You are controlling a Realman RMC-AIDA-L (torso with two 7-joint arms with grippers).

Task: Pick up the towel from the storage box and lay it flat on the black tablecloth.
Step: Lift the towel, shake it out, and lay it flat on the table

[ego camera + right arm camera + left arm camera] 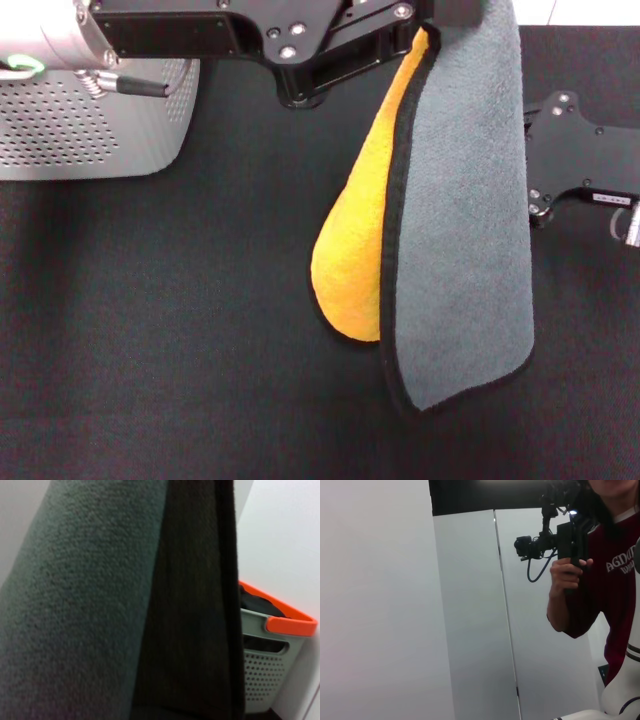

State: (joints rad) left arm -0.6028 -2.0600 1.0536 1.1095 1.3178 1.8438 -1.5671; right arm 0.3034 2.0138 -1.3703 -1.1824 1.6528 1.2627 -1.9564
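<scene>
Head view: the towel [460, 220] hangs in the air above the black tablecloth [160, 340], clear of the storage box [90, 120], which stands at the far left of the cloth. The towel's upper end runs out of view at the top of the frame, beside the left arm's black wrist housing, which reaches in horizontally from the upper left. The towel hangs folded lengthwise: the grey-teal face is turned toward the camera and to the right, and the orange-yellow face bulges out to the left as a rounded lobe. A black stitched edge runs down between the two faces and around the lower rounded corner. Whether the lower end touches the tablecloth cannot be told.

The left gripper holds the towel by its upper end, but its fingers are not seen, so their state cannot be told. The right gripper [575, 160] is level over the tablecloth at the right edge, just beside the towel's grey face; its fingertips are hidden behind the towel.

Right wrist view: the towel [100, 605] fills most of the frame, grey pile beside a dark fold, with an orange-rimmed perforated basket [272, 655] beyond it.

Left wrist view: white wall panels [470, 630] and a person [605, 580] holding a camera rig.
</scene>
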